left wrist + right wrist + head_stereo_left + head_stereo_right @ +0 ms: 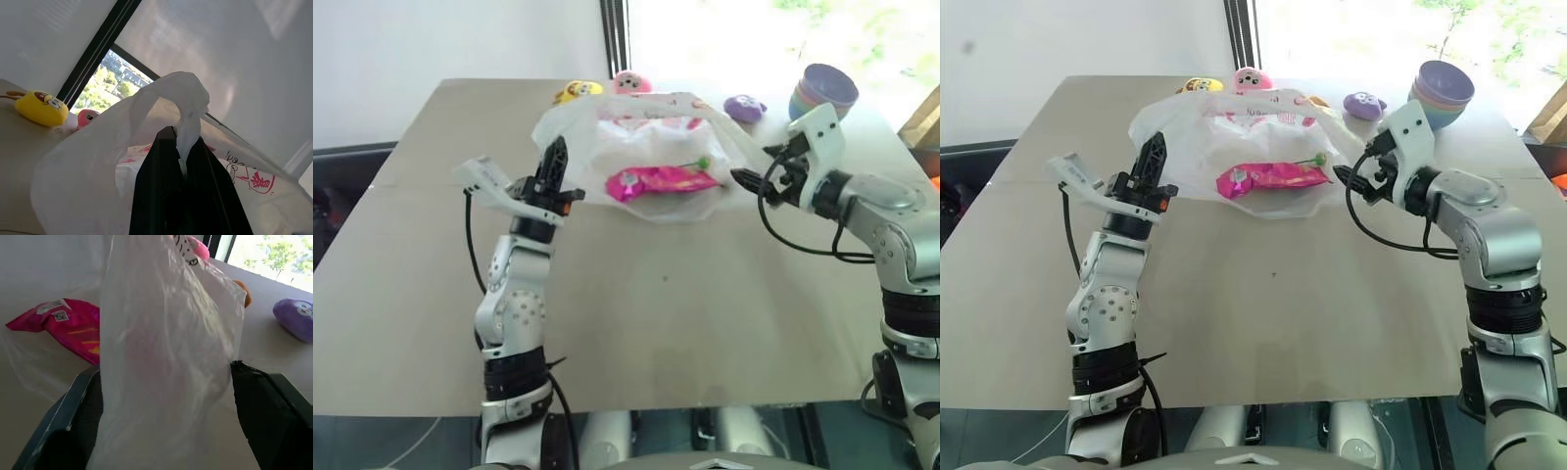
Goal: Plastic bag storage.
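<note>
Tabletop [636, 323]: matte beige board, flat, with a seam across it at mid-depth.

Left pincer [553, 162]: black fingers closed tight on a twisted handle loop of the bag; thin film is seen bunched between the fingertips in the left wrist view. It is raised and angled up.

Right pincer [741, 178]: fingers spread apart, with a sheet of bag film hanging in the gap between them in the right wrist view. Contact with the film at the fingertips cannot be confirmed; no firm clamp is visible.

Bag [636, 147]: thin crinkly translucent whitish film with red print, stretched between the two pincers, mouth held up, lower part resting on the tabletop at mid-depth.

Packet [661, 183]: glossy magenta foil, flat, oblong, seen through the film, lying inside the bag or under it; which one cannot be told.

Far edge, just behind and beside the bag: yellow toy [578, 93], rounded, soft-looking; pink toy [632, 82], rounded; purple toy [744, 108], rounded. Stacked bowls [824, 93], smooth pastel plastic, purple on top, at the far right corner.
</note>
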Controlling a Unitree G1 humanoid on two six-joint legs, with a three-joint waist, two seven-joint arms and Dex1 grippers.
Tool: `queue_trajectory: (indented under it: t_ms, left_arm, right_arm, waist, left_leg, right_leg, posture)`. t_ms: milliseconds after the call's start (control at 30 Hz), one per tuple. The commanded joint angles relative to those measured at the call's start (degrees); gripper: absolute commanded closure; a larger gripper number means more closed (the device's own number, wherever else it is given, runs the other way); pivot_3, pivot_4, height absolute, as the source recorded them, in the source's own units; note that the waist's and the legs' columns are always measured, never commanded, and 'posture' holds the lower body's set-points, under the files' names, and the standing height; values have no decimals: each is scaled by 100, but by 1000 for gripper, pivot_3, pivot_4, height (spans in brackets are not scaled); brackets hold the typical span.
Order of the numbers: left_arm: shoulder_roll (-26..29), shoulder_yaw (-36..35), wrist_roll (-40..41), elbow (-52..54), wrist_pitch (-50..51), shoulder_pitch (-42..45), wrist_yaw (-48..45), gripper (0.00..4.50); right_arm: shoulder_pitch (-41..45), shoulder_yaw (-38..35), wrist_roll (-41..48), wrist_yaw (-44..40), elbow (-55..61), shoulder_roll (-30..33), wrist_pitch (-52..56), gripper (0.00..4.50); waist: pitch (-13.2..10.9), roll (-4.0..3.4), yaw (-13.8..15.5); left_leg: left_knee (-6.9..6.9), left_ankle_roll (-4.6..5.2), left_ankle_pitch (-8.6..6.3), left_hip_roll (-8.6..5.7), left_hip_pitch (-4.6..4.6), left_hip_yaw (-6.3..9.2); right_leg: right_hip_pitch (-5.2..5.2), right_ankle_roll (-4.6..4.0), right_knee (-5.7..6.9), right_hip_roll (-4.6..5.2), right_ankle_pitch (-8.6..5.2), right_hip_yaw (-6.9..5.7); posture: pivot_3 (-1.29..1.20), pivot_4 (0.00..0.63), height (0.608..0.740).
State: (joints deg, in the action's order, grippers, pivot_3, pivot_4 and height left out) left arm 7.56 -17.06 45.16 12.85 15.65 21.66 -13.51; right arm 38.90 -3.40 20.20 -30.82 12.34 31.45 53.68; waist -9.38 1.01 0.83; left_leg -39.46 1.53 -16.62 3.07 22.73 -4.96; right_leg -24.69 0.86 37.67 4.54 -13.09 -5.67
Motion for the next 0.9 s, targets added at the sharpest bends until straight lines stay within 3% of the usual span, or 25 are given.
queue_trajectory:
  t_ms: [33, 167, 300, 533, 633, 767, 900]
  left_arm:
    - [15, -8, -6, 58, -89, 81, -66, 4500]
    - [33, -7, -57, -42, -106, 158, -116, 4500]
    - [410, -143, -282, -1202, -243, 1339, -332, 4500]
    - [1833, -456, -1157, -5538, -1267, 5083, -781, 4500]
    - [2260, -456, -1452, -6696, -1868, 6275, -1184, 4500]
    - [2412, -384, -1695, -6866, -2317, 6586, -1715, 4500]
    - [2288, -249, -1650, -5155, -1950, 5318, -2010, 4500]
  right_arm:
    - [7, -111, -71, 33, 81, 287, 74, 2379]
    - [148, -235, -99, 143, -181, 313, -87, 4393]
    - [1355, -656, -189, 618, -1713, -190, -1319, 4465]
    - [3829, -1076, -403, 768, -5254, -445, -4306, 4465]
    - [4522, -1356, -256, 727, -6067, -386, -5299, 4465]
    - [4482, -1509, -32, 345, -6133, -348, -5774, 4465]
    - [3152, -1411, 403, -348, -4644, -312, -4936, 4465]
  waist:
    - [0, 0, 4]
    - [0, 0, -2]
    - [-12, 3, -18]
    - [-53, 25, -54]
    - [-53, 25, -92]
    - [-52, 22, -188]
    - [-52, 20, -235]
  left_leg:
    - [0, 0, 0, 0, 3, 3]
    - [3, 1, -1, 0, 5, 4]
    - [-3, 0, 3, 0, 0, -2]
    - [6, -14, 18, 11, 13, 6]
    - [42, -11, 14, 5, 34, -7]
    - [54, -9, 12, -9, 82, -22]
    - [76, -10, 12, -7, 102, -25]
  right_leg:
    - [0, 0, -3, 0, 0, -3]
    - [0, 0, -10, -1, 0, -6]
    - [-3, 0, 5, -5, 0, -1]
    - [-17, -13, 0, -29, 8, -1]
    - [-32, -8, -21, -21, 8, -5]
    - [-74, -2, -28, 15, 4, -58]
    - [-92, -2, -24, 36, 3, -114]
  posture:
    - [0, 150, 740]
    - [0, 150, 740]
    - [0, 150, 740]
    - [0, 150, 740]
    - [0, 150, 740]
    - [0, 150, 740]
    - [0, 150, 740]
